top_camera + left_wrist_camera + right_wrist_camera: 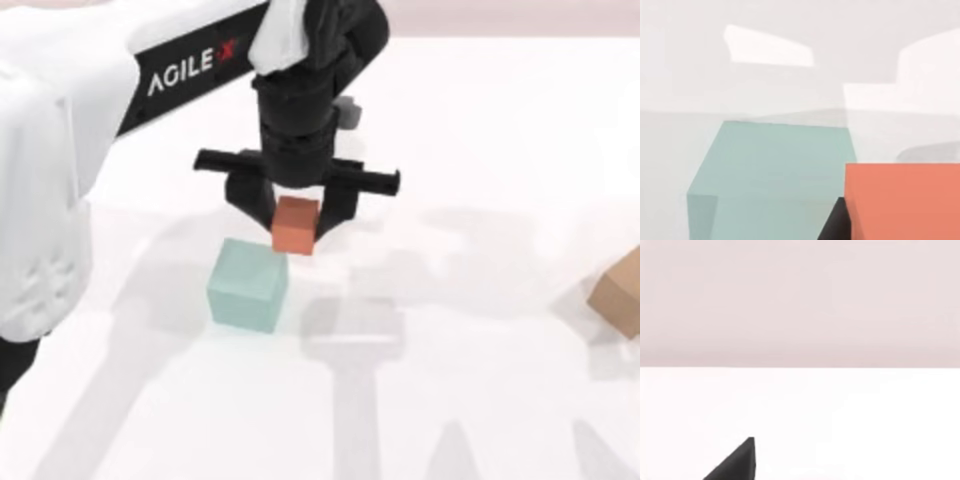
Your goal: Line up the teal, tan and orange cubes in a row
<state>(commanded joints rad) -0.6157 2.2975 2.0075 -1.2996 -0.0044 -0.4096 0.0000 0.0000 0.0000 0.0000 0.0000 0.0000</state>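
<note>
Orange cube [296,224] sits clamped between the fingers of my left gripper [296,215], which is closed snugly on its sides. Just beside and below that gripper, toward the near-left, rests the teal cube [247,286]; in the wrist view the two cubes look close, though I cannot tell if they touch. Far off to the gripper's right lies the tan cube [620,292], at the table [480,400] edge, so I judge the right arm is nearer it. Of that arm only a dark finger tip [737,462] shows; I cannot tell its grip
</note>
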